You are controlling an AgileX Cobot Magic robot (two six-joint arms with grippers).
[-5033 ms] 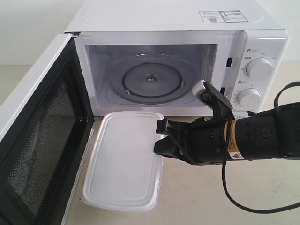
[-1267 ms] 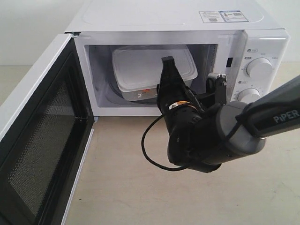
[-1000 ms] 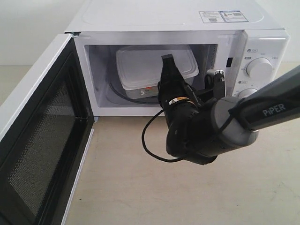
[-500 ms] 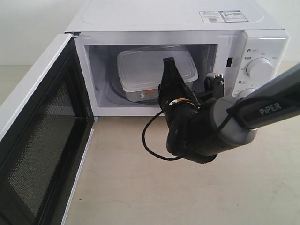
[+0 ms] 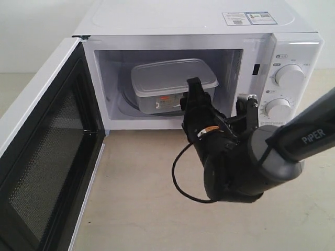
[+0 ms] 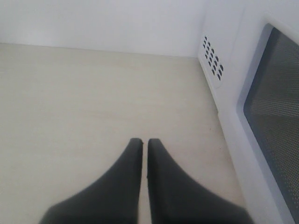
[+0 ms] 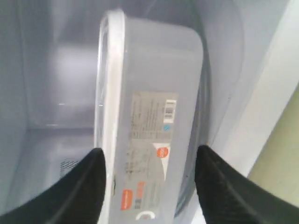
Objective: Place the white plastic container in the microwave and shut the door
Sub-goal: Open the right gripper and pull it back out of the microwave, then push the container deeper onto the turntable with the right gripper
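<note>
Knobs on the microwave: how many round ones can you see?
2. The upper dial is high on the microwave's right panel; the lower dial sits right below it. None seems hidden.

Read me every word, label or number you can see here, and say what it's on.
"PiPER": on the right arm.
Stickers on the microwave top: too small to read.
Markings beside the dials: too small.
Label on the white plastic container: blurred, unreadable.

A pale beige tabletop (image 5: 136, 209) carries the white microwave (image 5: 178, 21), standing toward its back.
</note>
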